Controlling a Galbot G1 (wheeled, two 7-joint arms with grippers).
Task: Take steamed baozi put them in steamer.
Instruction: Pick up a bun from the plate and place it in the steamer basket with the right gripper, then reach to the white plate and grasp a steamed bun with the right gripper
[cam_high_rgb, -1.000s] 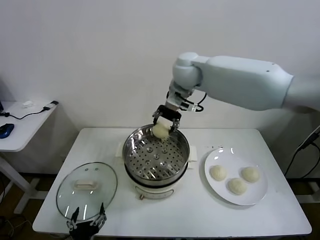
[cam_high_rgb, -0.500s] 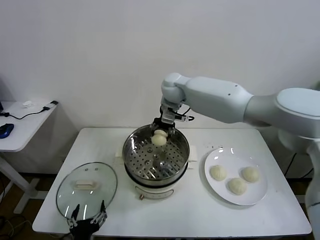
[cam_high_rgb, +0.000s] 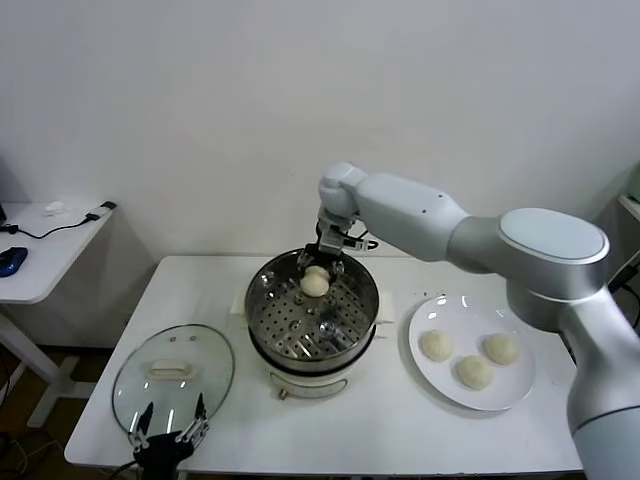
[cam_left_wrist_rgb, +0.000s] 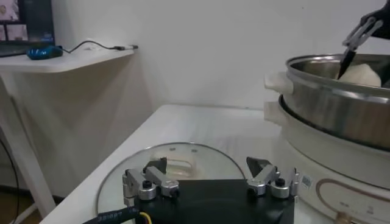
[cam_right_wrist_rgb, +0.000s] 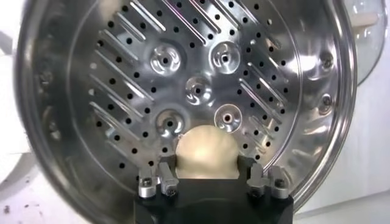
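Note:
The steel steamer stands on its white base at the table's middle. My right gripper reaches down into its far side, opening around one cream-white baozi on the perforated tray. In the right wrist view the baozi sits between the two fingers. Three more baozi lie on the white plate to the right. My left gripper is open and empty at the table's front left.
The round glass lid lies flat on the table left of the steamer, under my left gripper. A small white side table with a mouse and cable stands to the far left. A wall is close behind.
My right gripper has gone down from above the steamer's far rim into the pot, carrying the baozi. The right arm's elbow swung closer in. The left gripper stayed in place.

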